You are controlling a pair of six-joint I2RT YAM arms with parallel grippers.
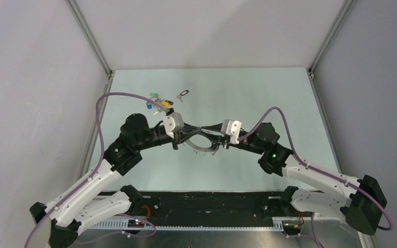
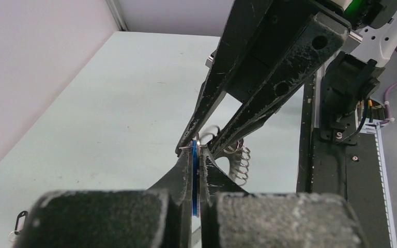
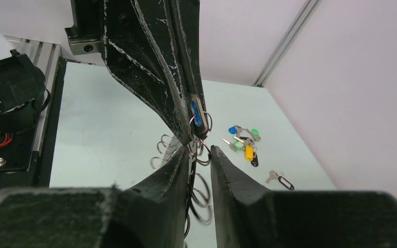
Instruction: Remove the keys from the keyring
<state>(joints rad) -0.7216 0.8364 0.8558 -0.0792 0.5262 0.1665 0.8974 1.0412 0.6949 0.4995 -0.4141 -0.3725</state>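
At mid-table, tip to tip, the left gripper [image 2: 195, 151] pinches a blue-headed flat metal key [image 2: 194, 178]. The right gripper [image 3: 201, 151], its jaws nearly closed, straddles the key's small wire ring [image 3: 208, 123], though whether it grips the ring cannot be told. The large thin grey metal keyring [image 1: 201, 149] hangs beneath both.

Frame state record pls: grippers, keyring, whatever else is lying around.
left gripper: shut on blue-capped key
right gripper: tips at small rings below that key; nearly shut
keyring: beneath both grippers' tips; lifted
other: coloured key bunch and black-looped key, apart, beyond left gripper
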